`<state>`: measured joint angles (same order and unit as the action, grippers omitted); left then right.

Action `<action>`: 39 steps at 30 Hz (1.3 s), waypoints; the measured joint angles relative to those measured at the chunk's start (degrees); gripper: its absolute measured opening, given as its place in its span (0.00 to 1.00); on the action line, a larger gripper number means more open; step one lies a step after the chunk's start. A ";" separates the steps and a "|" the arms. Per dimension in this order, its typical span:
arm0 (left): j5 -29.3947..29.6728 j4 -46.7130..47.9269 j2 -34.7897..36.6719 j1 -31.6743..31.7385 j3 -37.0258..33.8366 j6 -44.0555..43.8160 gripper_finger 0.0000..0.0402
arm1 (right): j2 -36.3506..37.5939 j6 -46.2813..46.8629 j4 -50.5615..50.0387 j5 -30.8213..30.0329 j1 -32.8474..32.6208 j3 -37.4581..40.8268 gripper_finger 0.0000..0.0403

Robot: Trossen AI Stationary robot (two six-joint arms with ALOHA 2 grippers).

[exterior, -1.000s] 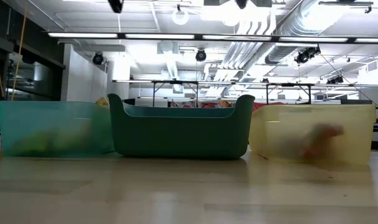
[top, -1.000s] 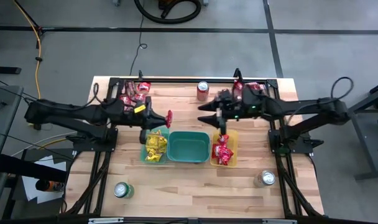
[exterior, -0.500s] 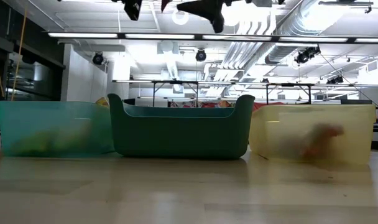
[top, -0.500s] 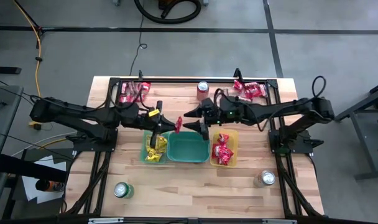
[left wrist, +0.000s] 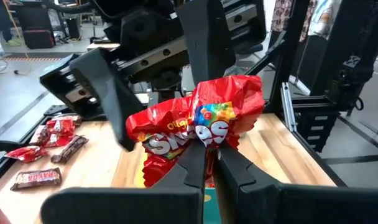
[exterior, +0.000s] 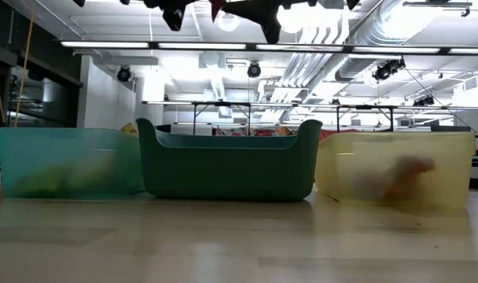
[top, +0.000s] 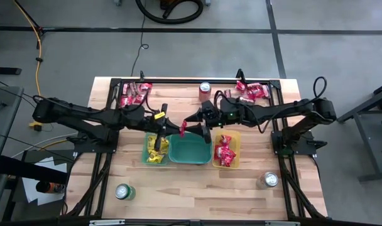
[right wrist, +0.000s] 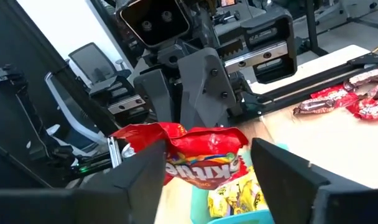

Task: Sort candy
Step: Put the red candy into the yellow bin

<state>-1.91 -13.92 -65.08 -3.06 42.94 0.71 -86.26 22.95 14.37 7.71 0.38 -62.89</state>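
A red candy packet [top: 181, 128] hangs in the air over the green bin [top: 190, 149], with my left gripper [top: 178, 130] shut on it. My right gripper [top: 194, 124] faces it from the table's right, open. Its two fingers stand on either side of the same packet [right wrist: 195, 152]. Yellow packets lie in the teal bin [top: 156, 149] and red ones in the yellow bin [top: 225, 151]. Loose candy lies in piles at the table's far left [top: 133, 94] and far right [top: 251, 91]. My left gripper pinches the red packet by one crumpled edge [left wrist: 206, 142] between its two fingers. The fingers come nearly level from the table's left. The packet stands up beyond the fingertips, lifted clear above the green bin. My right gripper: I cannot tell whether its fingers [right wrist: 142, 167] touch the packet.
A red can [top: 205, 90] stands at the far edge. A green can [top: 123, 191] is at the near left and a silver can [top: 269, 180] at the near right. The three bins stand side by side in the table's middle [exterior: 227, 169].
Both arms have reached in toward the table's middle and sunk a little. My left gripper has carried the red packet toward the right, to above the green bin. My right gripper has come left from above the yellow bin to meet it.
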 joint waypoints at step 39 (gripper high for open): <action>18.20 32.48 15.50 0.47 0.07 -9.64 0.49 | 19.20 -3.27 -47.56 -2.95 4.52 -0.04 0.00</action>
<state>16.29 18.55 -49.58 -2.59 43.00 -8.93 -67.05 19.68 -33.19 4.76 4.90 -62.94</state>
